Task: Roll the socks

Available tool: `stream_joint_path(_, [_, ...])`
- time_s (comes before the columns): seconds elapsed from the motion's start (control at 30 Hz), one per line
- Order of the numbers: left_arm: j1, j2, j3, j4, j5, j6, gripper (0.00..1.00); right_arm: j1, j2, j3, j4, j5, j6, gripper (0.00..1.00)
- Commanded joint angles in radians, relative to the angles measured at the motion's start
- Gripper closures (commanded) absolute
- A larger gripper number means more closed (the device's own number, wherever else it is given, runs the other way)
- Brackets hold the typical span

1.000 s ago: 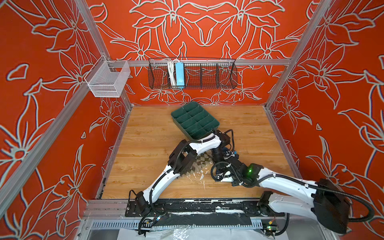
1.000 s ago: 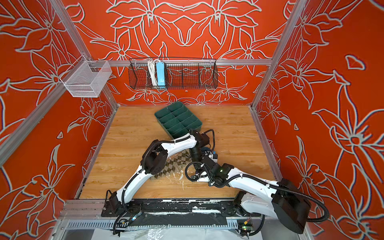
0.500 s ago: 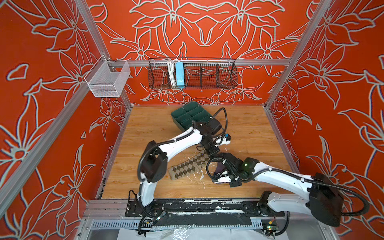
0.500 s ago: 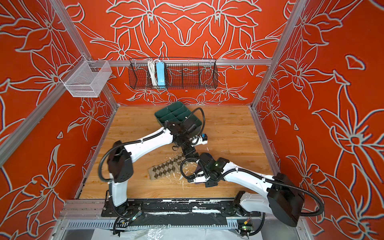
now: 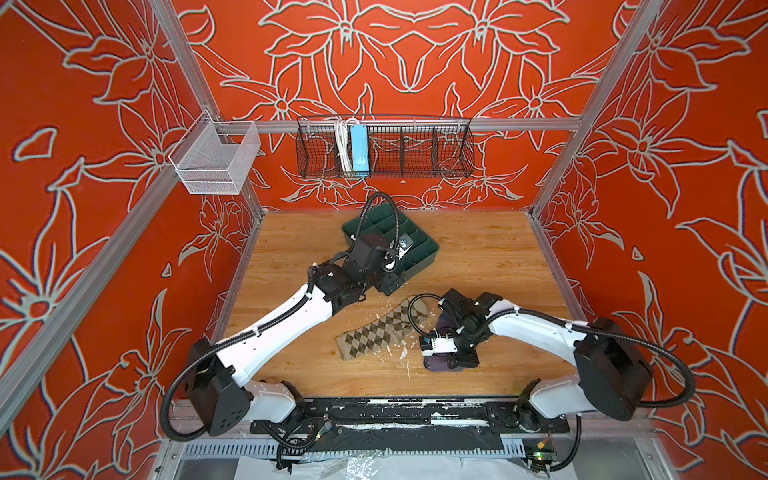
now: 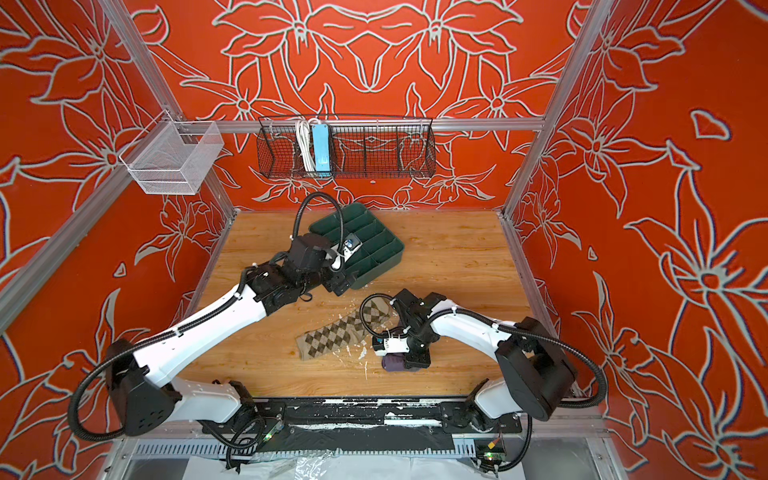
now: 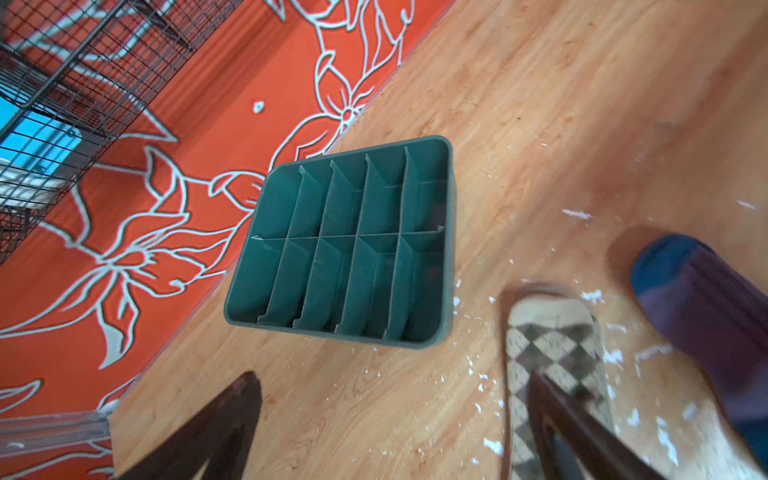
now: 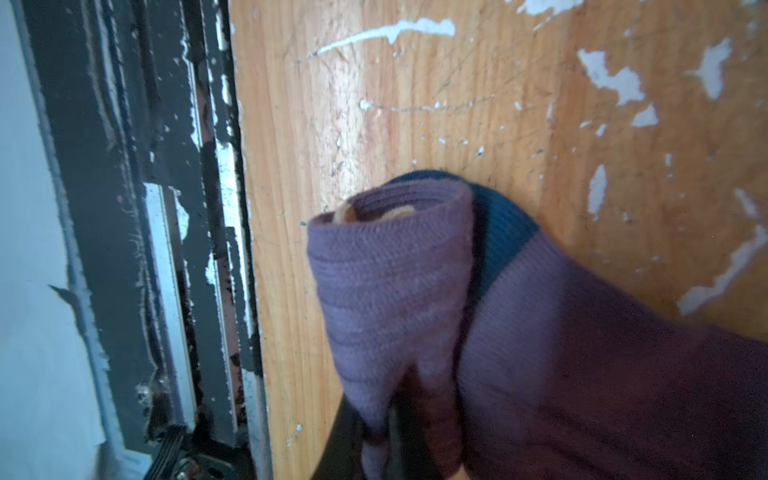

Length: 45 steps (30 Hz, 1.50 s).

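Note:
The beige argyle sock (image 5: 374, 336) (image 6: 332, 337) lies flat and slanted on the wooden table; its toe shows in the left wrist view (image 7: 548, 345). My left gripper (image 5: 389, 286) (image 6: 338, 287) (image 7: 395, 415) hovers open and empty between this sock and the green tray, one finger (image 7: 557, 419) over the sock's tip. The purple sock (image 5: 437, 365) (image 6: 392, 362) (image 8: 395, 282) with a blue toe (image 7: 665, 257) is partly rolled near the table's front. My right gripper (image 5: 462, 358) (image 6: 417, 358) (image 8: 390, 440) is shut on its rolled end.
A green divided tray (image 5: 432, 249) (image 6: 397, 253) (image 7: 451, 208) sits at the back middle, just beyond my left gripper. A black wire basket (image 5: 415, 149) and a white mesh basket (image 5: 216, 162) hang on the walls. White flecks dot the wood. The black front rail (image 8: 124, 208) lies close to the purple roll.
My left gripper has opened, moved away from the purple sock and drawn back toward the green tray. The argyle sock now lies uncovered. The right gripper stays shut on the purple sock.

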Motion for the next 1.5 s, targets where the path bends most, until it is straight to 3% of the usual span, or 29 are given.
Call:
stream_joint_path(0.0, [-0.019,-0.144,-0.046,0.011,0.134,0.074,0.02,-0.066,0.048,0.031,-0.093,-0.116,0.003,1.00])
stream_joint_path(0.07, [-0.091,-0.218,-0.108,0.036,0.126,0.155,0.05,-0.106,0.068,0.036,-0.095,-0.130,0.001,1.00])
stream_joint_path(0.23, [-0.414,-0.307,-0.331,0.168,-0.123,0.451,0.05,-0.180,0.101,0.063,-0.096,-0.139,-0.007,1.00])
stream_joint_path(0.33, [-0.544,-0.269,-0.411,0.216,-0.190,0.457,0.06,-0.205,0.126,0.078,-0.106,-0.128,-0.014,1.00])
stream_joint_path(0.5, [-0.662,-0.107,-0.532,0.441,-0.207,0.433,0.12,-0.220,0.156,0.086,-0.103,-0.140,-0.009,1.00])
stream_joint_path(0.63, [-0.669,0.084,-0.499,0.565,-0.232,0.385,0.16,-0.223,0.156,0.086,-0.104,-0.145,-0.007,1.00])
stream_joint_path(0.77, [-0.666,0.248,-0.418,0.563,-0.227,0.324,0.17,-0.223,0.141,0.077,-0.096,-0.144,-0.002,1.00])
stream_joint_path(0.93, [-0.639,0.400,-0.355,0.597,-0.256,0.262,0.28,-0.223,0.126,0.073,-0.091,-0.151,0.005,1.00])
stream_joint_path(1.13, [-0.617,0.495,-0.330,0.634,-0.305,0.244,0.52,-0.222,0.101,0.066,-0.088,-0.158,0.005,1.00])
stream_joint_path(1.23, [-0.612,0.522,-0.322,0.604,-0.292,0.225,0.71,-0.223,0.095,0.068,-0.092,-0.155,0.006,1.00])
stream_joint_path(1.33, [-0.609,0.530,-0.307,0.550,-0.273,0.194,0.97,-0.223,0.086,0.066,-0.088,-0.150,0.010,1.00])
stream_joint_path(1.43, [-0.611,0.510,-0.265,0.432,-0.247,0.157,1.00,-0.224,0.064,0.055,-0.065,-0.115,0.033,1.00])
stream_joint_path(1.47, [-0.611,0.497,-0.252,0.384,-0.229,0.149,1.00,-0.223,0.053,0.047,-0.044,-0.081,0.054,0.92])
